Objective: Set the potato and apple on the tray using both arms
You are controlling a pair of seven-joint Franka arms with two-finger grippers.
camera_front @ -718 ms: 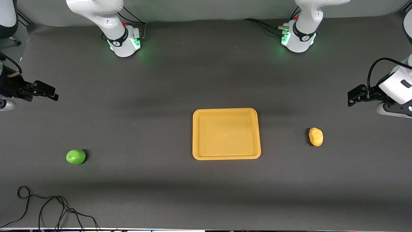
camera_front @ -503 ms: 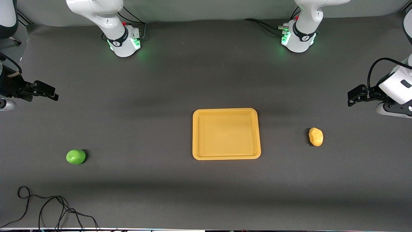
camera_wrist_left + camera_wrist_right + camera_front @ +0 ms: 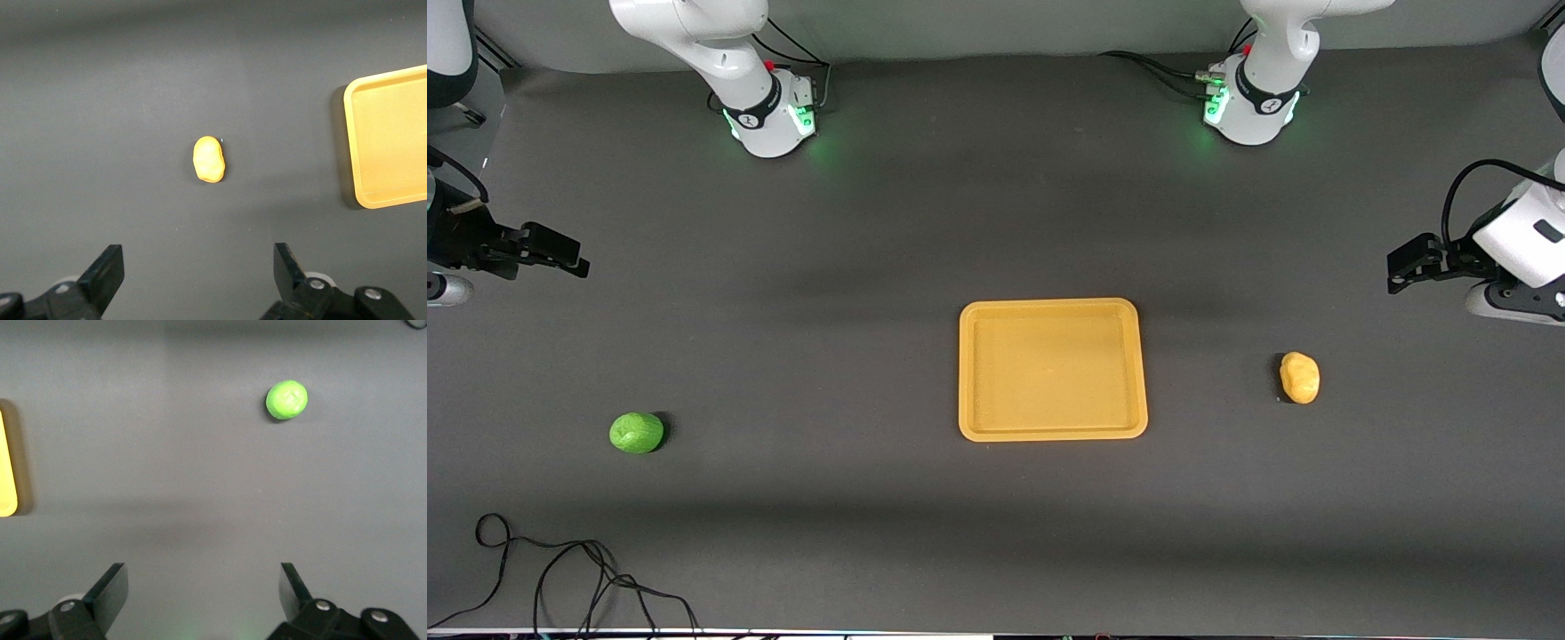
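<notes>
- Dark grey cloth covers the table (image 3: 871,267), which is bare across most of its width.
- The tray (image 3: 1052,428) lies flat near the middle, somewhat toward the left arm's end, with nothing on it and open cloth on all four sides of its low rim.
- The potato (image 3: 1299,377) rests on the cloth toward the left arm's end, well apart from the tray's edge, with nothing beside it.
- The apple (image 3: 637,433) sits toward the right arm's end, slightly nearer the front camera than the potato and much farther from the tray.
- The left gripper (image 3: 1403,267) hangs over the table toward its own end, its fingers (image 3: 107,273) spread wide and holding nothing; its wrist view looks down on the potato (image 3: 209,159) and a tray corner (image 3: 360,100).
- The right gripper (image 3: 560,256) hangs over its end, fingers (image 3: 112,587) also spread and holding nothing, with the apple (image 3: 287,399) below in its wrist view.
- A loose black cable (image 3: 560,578) curls near the front edge, toward the right arm's end.
</notes>
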